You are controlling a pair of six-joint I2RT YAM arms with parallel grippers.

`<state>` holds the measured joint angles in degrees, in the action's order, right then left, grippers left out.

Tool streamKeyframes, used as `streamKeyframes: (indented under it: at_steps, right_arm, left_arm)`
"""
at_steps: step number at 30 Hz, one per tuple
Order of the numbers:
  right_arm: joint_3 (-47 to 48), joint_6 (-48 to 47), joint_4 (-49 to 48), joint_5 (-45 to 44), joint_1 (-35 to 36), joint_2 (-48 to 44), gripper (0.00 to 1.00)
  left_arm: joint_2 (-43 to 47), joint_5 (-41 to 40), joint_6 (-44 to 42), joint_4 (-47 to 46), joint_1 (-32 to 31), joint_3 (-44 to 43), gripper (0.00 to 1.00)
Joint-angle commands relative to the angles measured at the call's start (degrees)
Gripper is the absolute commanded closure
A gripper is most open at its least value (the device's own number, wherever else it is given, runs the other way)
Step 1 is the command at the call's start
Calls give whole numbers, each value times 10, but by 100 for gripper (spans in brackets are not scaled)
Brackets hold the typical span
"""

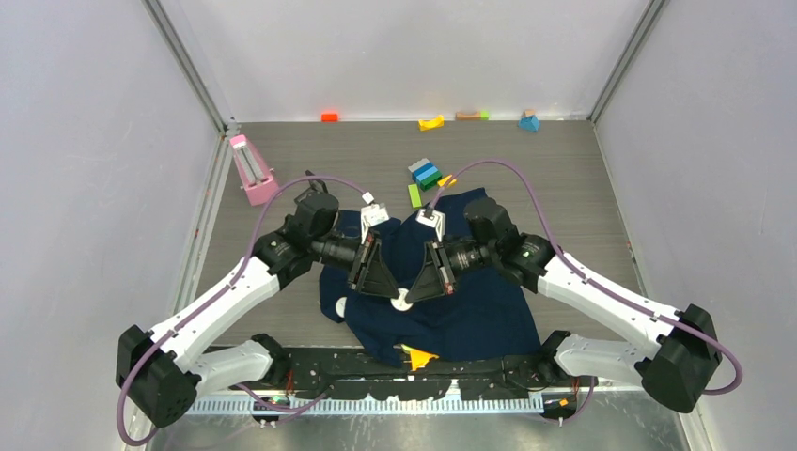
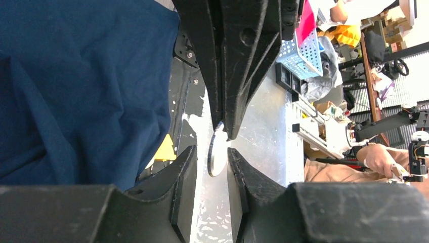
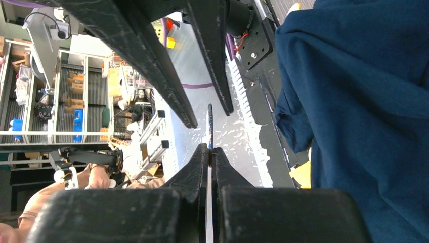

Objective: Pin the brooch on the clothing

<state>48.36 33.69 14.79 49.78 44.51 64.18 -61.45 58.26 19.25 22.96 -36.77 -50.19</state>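
A crumpled dark navy soft-fabric T-shirt (image 1: 470,310) lies in the middle of the grey wood-grain worktop (image 1: 583,188), reaching to its near edge, where a yellow wedge block (image 1: 418,357) sits at the hem. A pink tapered stand (image 1: 252,169) is by the left edge. A stack of blue, green and grey blocks (image 1: 425,172) lies just beyond the shirt, and small coloured blocks line the far edge. The two black pincers meet tip to tip over the shirt's near half and crowd the small round brooch (image 1: 401,301). The right pincer (image 3: 210,148) is clenched on the brooch's rim. The left pincer (image 2: 211,151) straddles the disc, its jaws apart with a gap showing. The brooch is edge-on, a thin sliver, in the right wrist view, and its pale face shows from above.
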Motion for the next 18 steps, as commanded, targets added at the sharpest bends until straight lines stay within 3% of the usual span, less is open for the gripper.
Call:
streamKeyframes:
  at_steps: [1, 6, 8, 10, 11, 14, 16, 18]
  right_arm:
    - [35, -19, -13, 34, 6, 0, 99]
    - [43, -34, 4, 34, 8, 1, 99]
    - [44, -36, 8, 33, 8, 2, 99]
    - [45, -41, 14, 28, 8, 3, 99]
    - [47, -44, 18, 25, 8, 3, 99]
    - [54, -58, 41, -2, 8, -1, 99]
    - [55, -62, 48, -25, 8, -12, 91]
    - [50, -63, 50, -50, 7, -29, 75]
  left_arm:
    - [-5, 33, 13, -35, -3, 3, 70]
    - [-13, 42, 15, -33, -8, 14, 70]
    - [-17, 49, 15, -33, -12, 16, 78]
    - [-18, 54, 14, -33, -14, 16, 96]
    - [-17, 54, 14, -33, -15, 17, 100]
    - [-7, 41, 14, -34, -15, 19, 100]
    - [6, 23, 20, -46, -15, 23, 100]
    - [26, -4, 44, -80, -15, 37, 100]
